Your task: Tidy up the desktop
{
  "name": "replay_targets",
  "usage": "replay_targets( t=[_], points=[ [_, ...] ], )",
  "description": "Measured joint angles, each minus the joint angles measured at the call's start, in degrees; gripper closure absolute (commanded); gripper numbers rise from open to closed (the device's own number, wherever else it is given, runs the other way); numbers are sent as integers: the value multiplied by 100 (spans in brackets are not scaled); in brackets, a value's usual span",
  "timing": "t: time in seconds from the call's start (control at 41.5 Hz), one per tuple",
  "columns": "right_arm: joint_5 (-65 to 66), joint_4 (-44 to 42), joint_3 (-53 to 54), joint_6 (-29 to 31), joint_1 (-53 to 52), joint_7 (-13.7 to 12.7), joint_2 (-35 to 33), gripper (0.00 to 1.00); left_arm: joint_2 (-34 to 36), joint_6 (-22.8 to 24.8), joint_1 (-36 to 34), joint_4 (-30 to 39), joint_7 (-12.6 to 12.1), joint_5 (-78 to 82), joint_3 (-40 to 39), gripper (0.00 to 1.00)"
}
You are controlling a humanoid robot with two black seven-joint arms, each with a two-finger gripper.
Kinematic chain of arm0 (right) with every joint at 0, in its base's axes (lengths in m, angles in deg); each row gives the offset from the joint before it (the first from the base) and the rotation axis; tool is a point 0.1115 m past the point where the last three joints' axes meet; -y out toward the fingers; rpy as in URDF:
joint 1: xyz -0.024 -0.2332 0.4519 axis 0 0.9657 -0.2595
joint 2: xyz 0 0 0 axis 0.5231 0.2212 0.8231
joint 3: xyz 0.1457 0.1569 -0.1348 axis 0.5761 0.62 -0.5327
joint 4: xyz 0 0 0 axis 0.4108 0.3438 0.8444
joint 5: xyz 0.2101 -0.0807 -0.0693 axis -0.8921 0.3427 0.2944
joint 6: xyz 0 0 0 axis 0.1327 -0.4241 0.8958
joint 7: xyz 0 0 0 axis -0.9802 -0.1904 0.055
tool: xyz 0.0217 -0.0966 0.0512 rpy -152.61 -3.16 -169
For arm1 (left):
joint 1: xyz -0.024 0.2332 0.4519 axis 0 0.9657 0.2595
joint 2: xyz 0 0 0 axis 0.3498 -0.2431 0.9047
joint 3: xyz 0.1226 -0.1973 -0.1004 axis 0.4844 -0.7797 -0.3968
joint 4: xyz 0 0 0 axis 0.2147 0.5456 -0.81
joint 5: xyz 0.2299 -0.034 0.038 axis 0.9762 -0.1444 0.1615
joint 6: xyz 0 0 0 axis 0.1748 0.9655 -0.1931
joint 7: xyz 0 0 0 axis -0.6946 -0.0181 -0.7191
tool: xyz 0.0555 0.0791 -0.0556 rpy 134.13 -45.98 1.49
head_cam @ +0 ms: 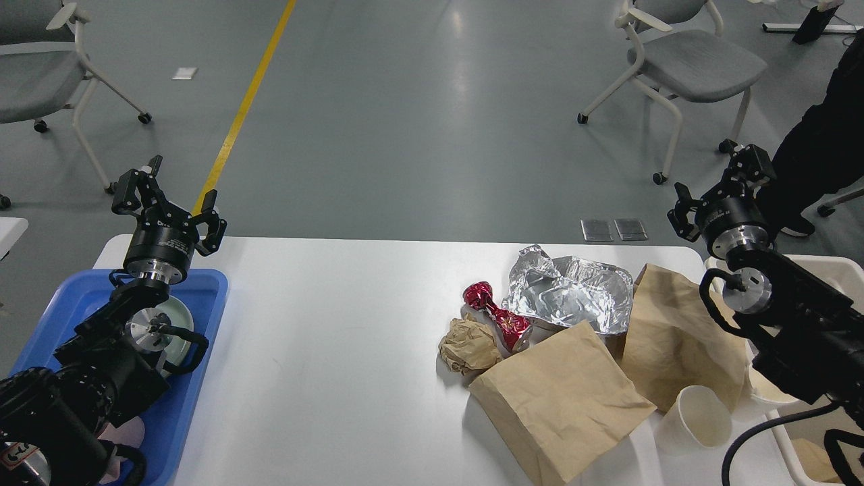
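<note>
White counter (337, 337), plain and matte. Blue tray (196, 378) at the left, a pale green plate (181, 322) in it. Shiny red wrapper (496, 315), silver crinkled foil (574, 293), tan paper ball (469, 345), two brown paper bags (560, 398), a cream cup (698, 417), a beige bin (827, 270).

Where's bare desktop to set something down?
The desktop is bare between the blue tray and the crumpled paper ball. Crowded right: foil, paper bags, cup.
</note>
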Motion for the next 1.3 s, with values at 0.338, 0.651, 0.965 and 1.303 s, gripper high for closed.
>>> replay_targets(
  t=[0.338,0.651,0.965,1.303],
  points=[
    [835,-25,-3779,439,-1535,-90,-628,0,1,0,0,0,4,0,0,3],
    [722,183,-8992,1215,-3479,-796,-59,0,0,0,0,0,4,0,0,3],
    [284,1544,-11005,2851,-4942,-810,313,0,0,0,0,0,3,0,0,3],
    [353,2409,-11671,4692,-6243,-845,396,0,0,0,0,0,3,0,0,3]
  ],
)
